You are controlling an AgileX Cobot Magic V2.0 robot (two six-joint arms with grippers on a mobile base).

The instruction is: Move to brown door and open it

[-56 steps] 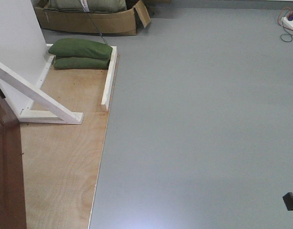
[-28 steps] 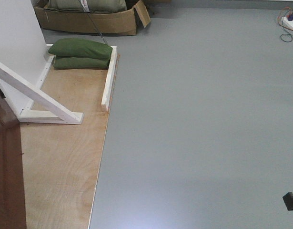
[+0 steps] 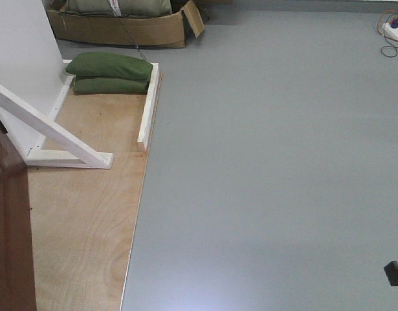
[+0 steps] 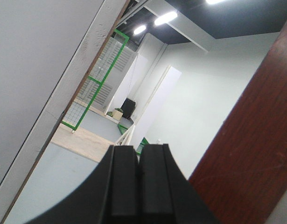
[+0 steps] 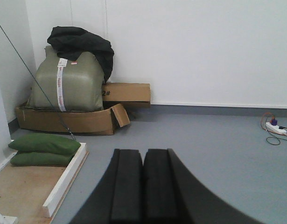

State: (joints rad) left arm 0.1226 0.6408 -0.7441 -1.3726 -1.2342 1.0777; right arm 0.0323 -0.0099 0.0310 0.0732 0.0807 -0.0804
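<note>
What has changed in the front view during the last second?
Nothing has visibly changed. The door, the green bags and the white brace all sit where they were.

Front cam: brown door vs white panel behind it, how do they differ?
The brown door is dark reddish wood; the white panel is plain white. Door sits nearer the camera, panel farther back. Panel has a diagonal brace; none shows on the door. Both stand upright left of the plywood base.

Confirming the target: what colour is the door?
Glossy reddish-brown door, clearest in the left wrist view.
</note>
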